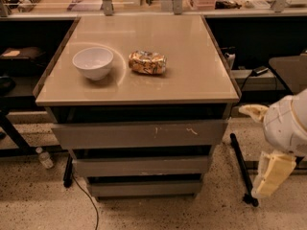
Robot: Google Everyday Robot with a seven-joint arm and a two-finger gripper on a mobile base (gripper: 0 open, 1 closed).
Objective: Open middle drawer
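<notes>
The middle drawer (141, 166) is a plain grey flat front, the second of three stacked under the tan tabletop (192, 75). It looks closed. Above it is the taller, wider front with pale scratch marks (139, 134). Below it is the smallest front (146, 188). My gripper (274, 145), white and cream, hangs at the right edge of the view. It is to the right of the cabinet, level with the drawers, and touches none of them.
A white bowl (93, 63) and a crumpled gold snack bag (147, 62) sit on the tabletop. A black stand leg (240, 166) runs along the floor between cabinet and gripper. A cable (88, 202) and a small bottle (44, 158) lie at the lower left.
</notes>
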